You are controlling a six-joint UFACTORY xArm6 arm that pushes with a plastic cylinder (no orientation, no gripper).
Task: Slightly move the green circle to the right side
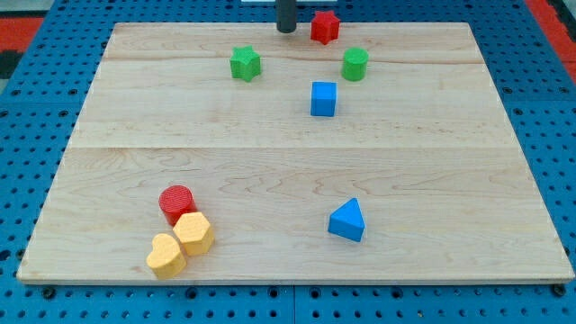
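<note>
Nearest you, at about seven o'clock on the wooden board [288, 261], sit the yellow heart [166, 256] and yellow hexagon [193, 233], touching, with the red cylinder [177, 202] just behind them. At five o'clock lies the blue triangle [347, 220]. Farther back you find the blue cube [323, 99], then the green star [244, 63] at eleven and your green circle [355, 64] at one o'clock. At twelve, my tip [286, 30] stands beside the red star [325, 27], up-left of the circle; it carries no hand, so nothing is grasped.

Place: lab test bench
Evidence: wooden board [297, 153] on blue pegboard [27, 117]; my rod overhead; toy blocks
</note>
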